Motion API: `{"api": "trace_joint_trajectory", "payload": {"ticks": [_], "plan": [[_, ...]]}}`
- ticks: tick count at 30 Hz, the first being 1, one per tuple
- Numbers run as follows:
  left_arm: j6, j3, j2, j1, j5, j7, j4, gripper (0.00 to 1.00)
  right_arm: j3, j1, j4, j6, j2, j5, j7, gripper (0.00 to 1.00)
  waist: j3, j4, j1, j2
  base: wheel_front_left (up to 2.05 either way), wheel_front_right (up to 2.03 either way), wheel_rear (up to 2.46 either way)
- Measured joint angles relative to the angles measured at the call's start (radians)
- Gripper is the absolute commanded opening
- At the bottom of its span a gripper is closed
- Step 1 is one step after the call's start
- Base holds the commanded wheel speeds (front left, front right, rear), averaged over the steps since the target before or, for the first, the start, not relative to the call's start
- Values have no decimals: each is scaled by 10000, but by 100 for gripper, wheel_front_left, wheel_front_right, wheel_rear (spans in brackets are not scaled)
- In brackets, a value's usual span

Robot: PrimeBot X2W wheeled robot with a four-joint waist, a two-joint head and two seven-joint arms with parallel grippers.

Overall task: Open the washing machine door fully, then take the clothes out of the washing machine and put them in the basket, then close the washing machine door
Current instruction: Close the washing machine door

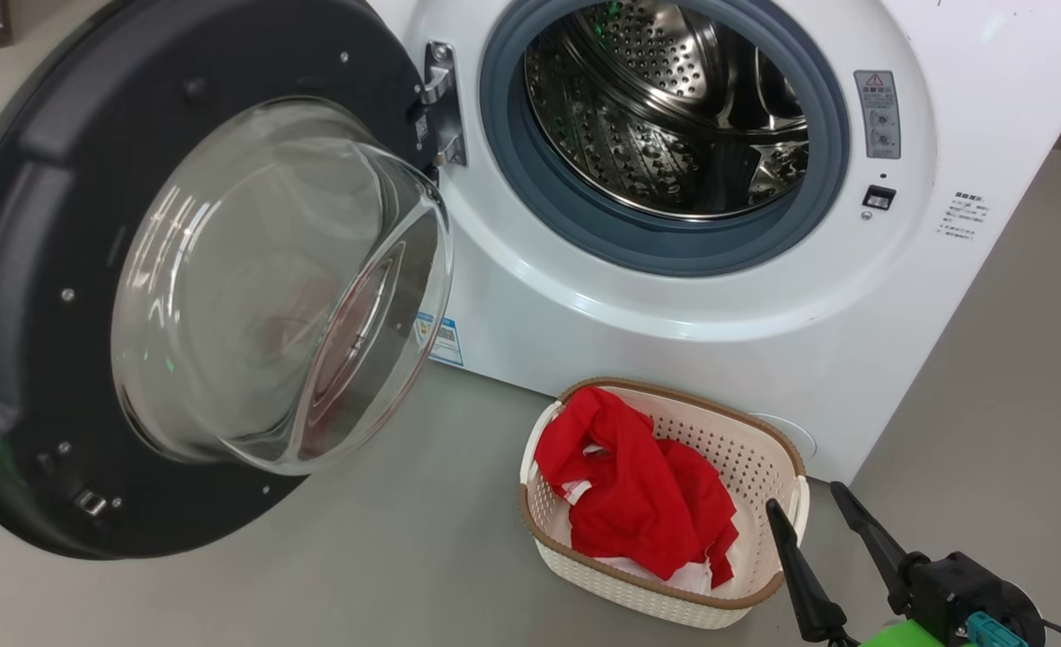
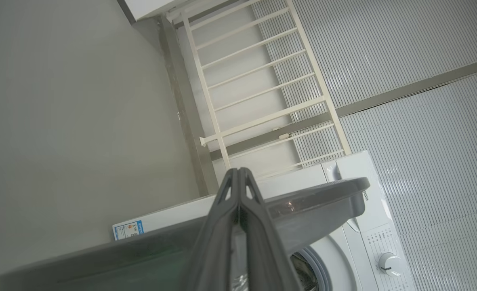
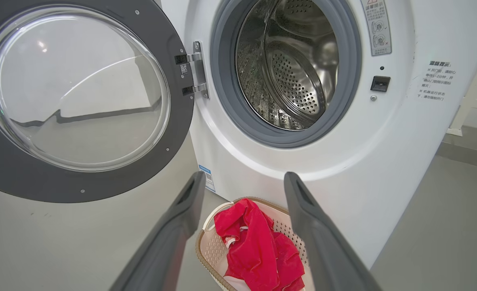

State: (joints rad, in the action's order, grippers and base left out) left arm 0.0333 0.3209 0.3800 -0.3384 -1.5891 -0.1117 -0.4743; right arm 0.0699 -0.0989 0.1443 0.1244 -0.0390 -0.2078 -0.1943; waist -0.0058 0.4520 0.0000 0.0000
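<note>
The washing machine (image 1: 692, 323) stands with its door (image 1: 54, 296) swung wide to the left, and the steel drum (image 1: 665, 108) looks bare inside. On the floor in front sits the cream basket (image 1: 750, 449) holding the red clothes (image 1: 638, 490). My right gripper (image 1: 804, 503) is open, its fingers beside the basket's right end; in its wrist view the right gripper (image 3: 242, 180) hangs above the basket (image 3: 208, 248) and clothes (image 3: 258, 246). My left gripper (image 2: 238, 173) is shut on nothing, just behind the door's dark rim (image 2: 315, 206).
Grey floor (image 1: 386, 539) spreads around the basket and to the machine's right. In the left wrist view a white railing (image 2: 258, 89) and ribbed wall panels (image 2: 416, 81) rise behind the machine (image 2: 367, 238).
</note>
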Motion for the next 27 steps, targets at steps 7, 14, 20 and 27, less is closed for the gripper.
{"api": "trace_joint_trajectory", "payload": {"ticks": [7,14,20,27], "plan": [[117,-111,-15,-145,15,-297,-184,0,-29,3,-42,0,0,61,12,100,127,-121,0,0,0,0,0],[121,-182,48,-138,-226,-1118,-190,0,-130,3,-61,0,0,169,12,100,196,-108,0,0,0,0,0],[123,-194,232,30,-631,-1937,117,0,-132,17,-84,0,0,169,12,100,259,-110,0,0,0,0,0],[278,-176,491,567,-1101,-2963,569,0,-155,120,-81,0,0,176,10,100,296,-163,0,0,0,0,0]]}}
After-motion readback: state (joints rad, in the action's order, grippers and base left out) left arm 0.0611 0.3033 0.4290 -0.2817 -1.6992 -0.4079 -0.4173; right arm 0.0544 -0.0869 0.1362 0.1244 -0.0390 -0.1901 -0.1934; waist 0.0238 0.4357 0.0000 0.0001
